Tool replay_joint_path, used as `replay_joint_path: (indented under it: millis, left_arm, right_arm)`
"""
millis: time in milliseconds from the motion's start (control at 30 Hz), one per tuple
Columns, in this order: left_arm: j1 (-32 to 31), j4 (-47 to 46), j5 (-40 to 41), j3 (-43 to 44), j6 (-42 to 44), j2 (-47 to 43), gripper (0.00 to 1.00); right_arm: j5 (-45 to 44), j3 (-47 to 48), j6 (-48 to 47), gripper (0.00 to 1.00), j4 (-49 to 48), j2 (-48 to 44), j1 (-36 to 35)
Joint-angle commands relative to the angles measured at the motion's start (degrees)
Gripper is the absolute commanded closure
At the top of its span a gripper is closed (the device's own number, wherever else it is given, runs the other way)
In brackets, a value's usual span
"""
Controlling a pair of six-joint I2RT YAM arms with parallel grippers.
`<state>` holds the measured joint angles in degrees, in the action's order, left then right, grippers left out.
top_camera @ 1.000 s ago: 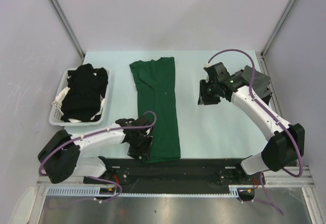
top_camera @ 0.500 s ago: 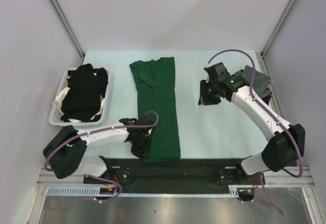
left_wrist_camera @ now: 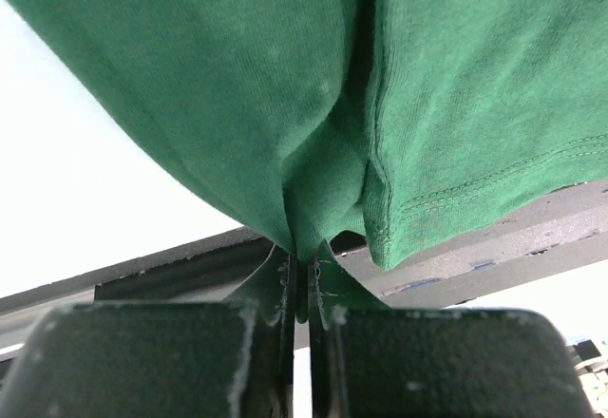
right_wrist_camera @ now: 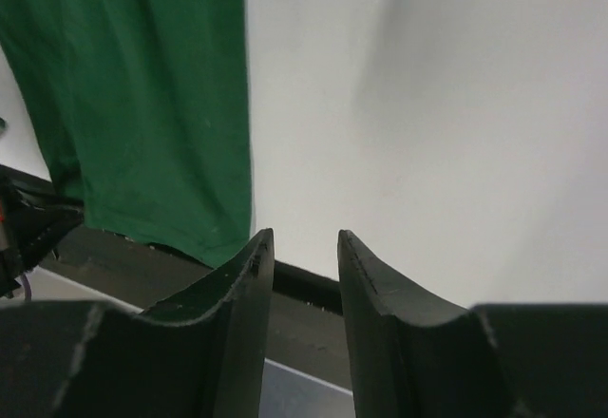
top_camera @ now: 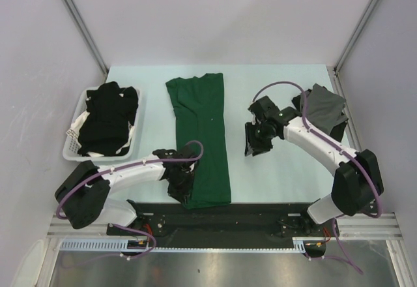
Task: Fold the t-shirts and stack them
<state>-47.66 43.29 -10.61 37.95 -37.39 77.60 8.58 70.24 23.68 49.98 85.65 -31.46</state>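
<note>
My left gripper (left_wrist_camera: 306, 275) is pinched tight on a thin pleat of the dark green t-shirt (top_camera: 202, 137). The bite is on its left edge close to the hem, at the bottom centre of the overhead view. The shirt lies as a long strip up the middle of the table (top_camera: 280, 176). My right gripper (top_camera: 253, 145) hangs right of centre with its jaws partly apart, holding nothing. I have only a small bite on one side and the hem's other corner is unheld. So I judge that a lift could let the cloth slip out, or drag the strip askew and spoil its lengthwise fold. The hem also reaches the dark rail (top_camera: 260, 210) at the bottom and might catch there. Counting: one green shirt, and two folded t-shirts (top_camera: 324, 106) at the right, a grey one on top of a black one. A black heap (top_camera: 107, 117) fills the one white basket (top_camera: 71, 145) at the left, too bunched to count.
</note>
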Motion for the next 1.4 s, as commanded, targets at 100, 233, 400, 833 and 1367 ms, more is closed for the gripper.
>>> replay_joint_path:
  millis: [100,233,400,833,1367]
  left_arm:
    - [-0.24,1.71,1.38,2.3,1.26,-1.14,1.0]
    - [-0.24,1.8,1.82,2.65,1.35,-1.14,1.0]
    - [-0.24,1.28,2.26,3.27,2.05,0.62,1.0]
    - [-0.24,4.0,3.67,9.33,4.16,2.55,1.0]
    - [-0.33,5.93,4.46,9.16,2.76,-0.17,1.0]
  right_arm:
    - [5.92,-9.84,7.86,0.61,-6.99,-5.92,-0.88]
    - [6.62,-17.05,12.26,0.6,-14.09,-12.07,-2.11]
    - [3.82,-25.14,18.05,0.59,-20.87,-19.19,-7.1]
    - [-5.15,-37.18,29.22,0.57,-32.74,-21.4,-23.55]
    - [-6.38,-42.99,30.72,0.55,-40.92,-18.5,-26.02]
